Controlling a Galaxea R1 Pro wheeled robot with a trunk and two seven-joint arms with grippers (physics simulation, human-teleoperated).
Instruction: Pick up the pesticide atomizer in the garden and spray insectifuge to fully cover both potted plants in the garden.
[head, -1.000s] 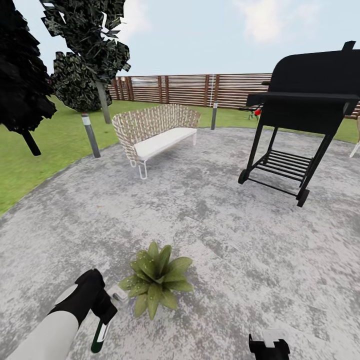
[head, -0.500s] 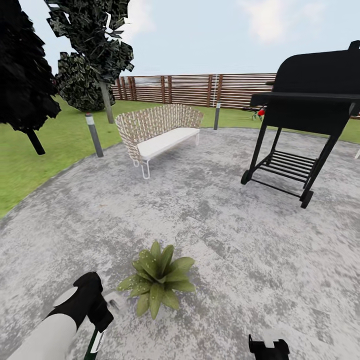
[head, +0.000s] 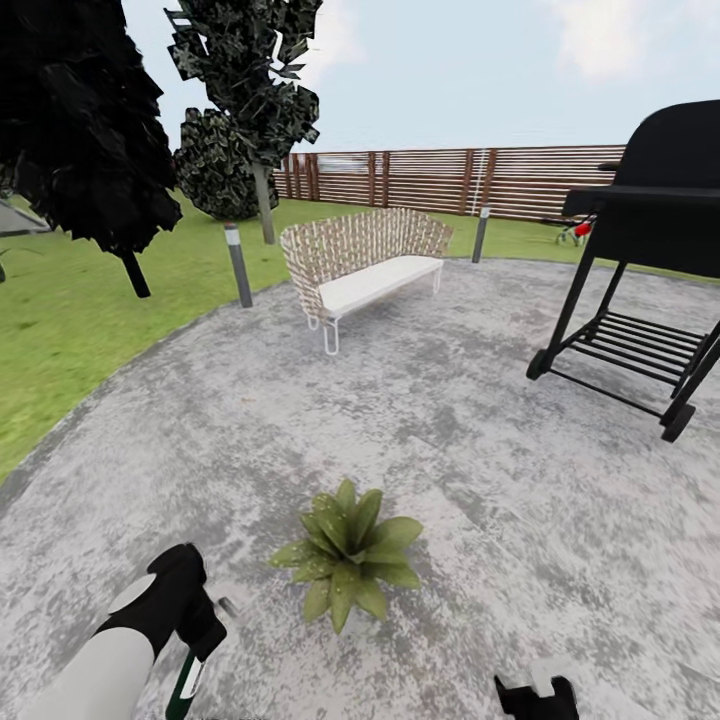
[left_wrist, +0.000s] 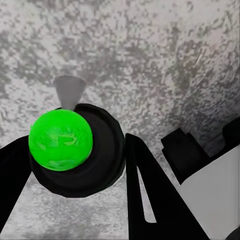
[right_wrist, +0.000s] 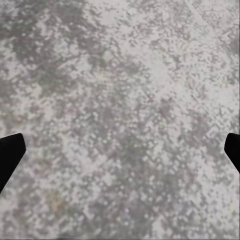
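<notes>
Pesticide atomizer (left_wrist: 75, 150), white-labelled, pinched in left fingers (left_wrist: 150, 195); right fingers (right_wrist: 10, 150) spread over paving (head: 480, 420)

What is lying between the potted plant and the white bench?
Nothing: in the head view, only bare grey paving lies between the potted plant and the bench.

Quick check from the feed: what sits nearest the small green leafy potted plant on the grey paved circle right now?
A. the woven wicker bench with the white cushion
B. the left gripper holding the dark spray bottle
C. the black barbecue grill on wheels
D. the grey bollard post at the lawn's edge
B: in the head view the left gripper, closed on the dark spray bottle, is just beside the potted plant, while the grill, bench and post stand far off.
</notes>
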